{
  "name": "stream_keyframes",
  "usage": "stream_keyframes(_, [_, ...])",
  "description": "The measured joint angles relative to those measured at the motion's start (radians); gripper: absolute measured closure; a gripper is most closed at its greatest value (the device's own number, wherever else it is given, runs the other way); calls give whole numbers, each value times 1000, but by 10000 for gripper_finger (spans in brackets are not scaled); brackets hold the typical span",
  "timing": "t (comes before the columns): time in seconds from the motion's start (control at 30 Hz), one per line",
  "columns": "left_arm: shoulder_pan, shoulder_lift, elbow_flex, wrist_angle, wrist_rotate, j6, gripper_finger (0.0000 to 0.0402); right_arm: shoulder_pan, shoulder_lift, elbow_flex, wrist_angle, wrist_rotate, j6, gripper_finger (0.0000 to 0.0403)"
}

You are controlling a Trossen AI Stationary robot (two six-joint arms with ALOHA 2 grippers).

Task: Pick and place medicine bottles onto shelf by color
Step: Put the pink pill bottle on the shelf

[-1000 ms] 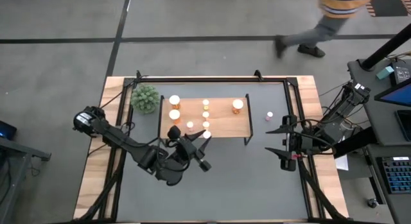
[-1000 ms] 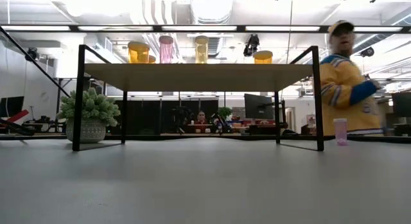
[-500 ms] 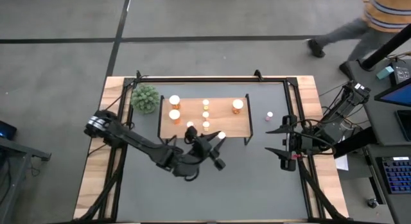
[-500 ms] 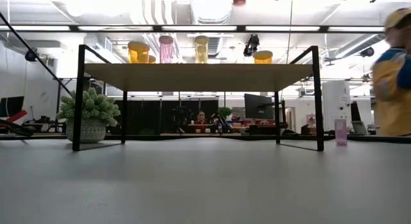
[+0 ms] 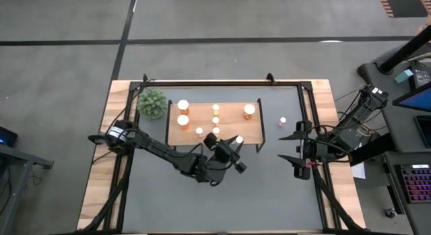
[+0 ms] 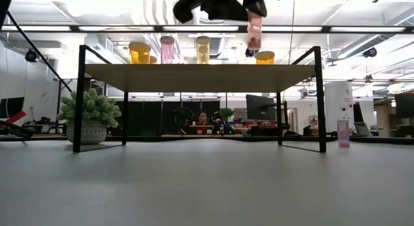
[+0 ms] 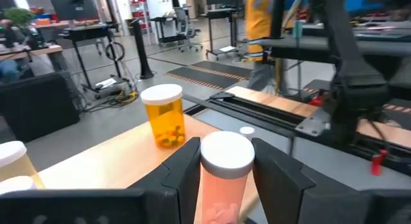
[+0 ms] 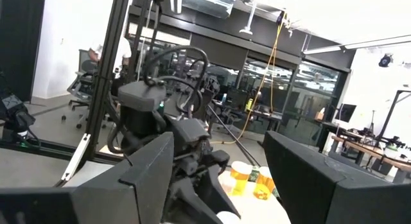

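1. Over the front edge of the shelf [image 5: 222, 120], near its right end, a pink bottle [image 5: 238, 140] with a white cap is held clamped in the left pincer [image 5: 236, 144].
2. In the low view the same bottle [image 6: 253, 33] is seen hanging above the level of the shelf top [image 6: 200, 76], upright between the dark fingers.
3. On the shelf, two orange bottles [image 5: 182, 112] are stood at the left end and a third orange bottle [image 5: 249, 110] at the right end, close to the held bottle in the left wrist view [image 7: 164, 116].
4. Several small bottles [image 5: 215, 114] are ranged along the middle of the shelf, the nearest ones [image 5: 199, 131] lying just beside the left arm's wrist.
5. A second pink bottle [image 5: 283, 120] is left on the grey bench [image 5: 269, 188], just right of the shelf and near the right arm.
6. A green plant ball [image 5: 152, 103] is set off the shelf's left rear corner.
7. The right pincer [image 5: 297, 164] is parked at the bench's right edge, its fingers spread wide with nothing between them.
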Motion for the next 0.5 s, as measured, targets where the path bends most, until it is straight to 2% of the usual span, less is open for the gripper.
stream_keyframes(0.5, [41,2,-44,-24,-3,-86,288,0,0,0,0,0,-2,170])
